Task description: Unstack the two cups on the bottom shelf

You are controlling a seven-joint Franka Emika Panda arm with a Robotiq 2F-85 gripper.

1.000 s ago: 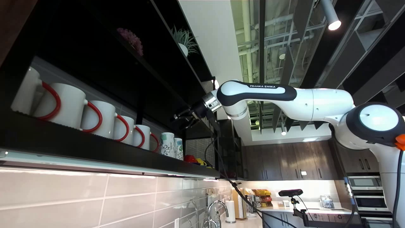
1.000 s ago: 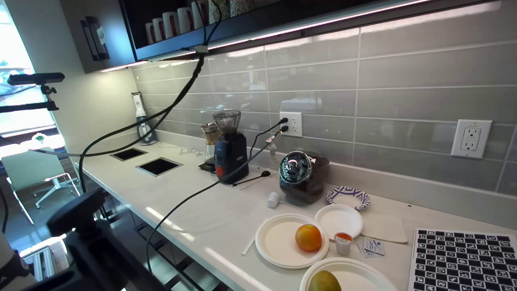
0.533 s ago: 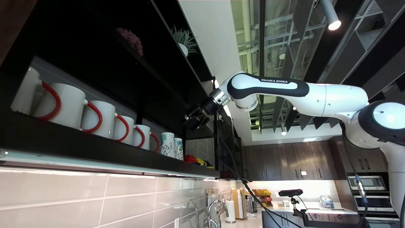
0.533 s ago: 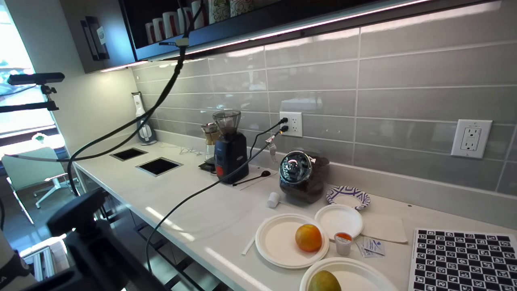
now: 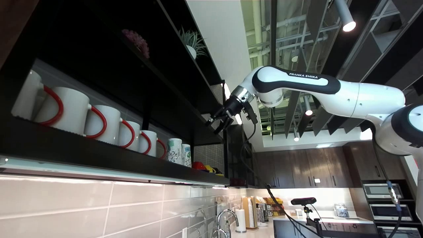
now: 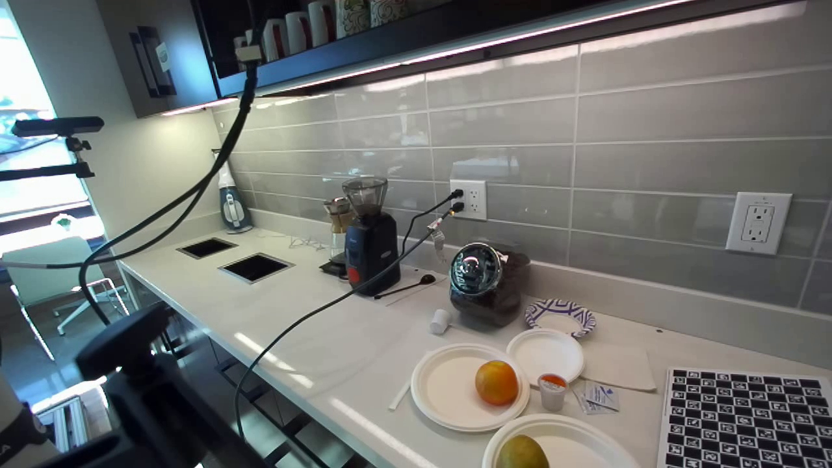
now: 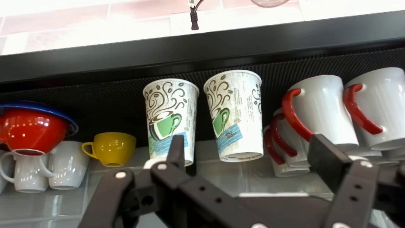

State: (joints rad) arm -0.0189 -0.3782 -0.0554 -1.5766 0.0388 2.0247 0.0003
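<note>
Two pale paper cups with brown swirls and green cup prints stand side by side with a small gap, not nested. Both rest rim-down on the bottom shelf. They are the near cup and far cup in an exterior view, and show partly in an exterior view. The wrist view stands upside down and shows the left cup and right cup. My gripper is open and empty, above and in front of the shelf; its fingers show in the wrist view.
White mugs with red handles stand on one side of the cups. A red bowl and yellow cup stand on the other. A dark board is above. Cables hang from the arm.
My arm and gripper have drawn back, away from the shelf, and the gripper tilts more downward. The hanging cables moved with it. The two cups stay where they were.
</note>
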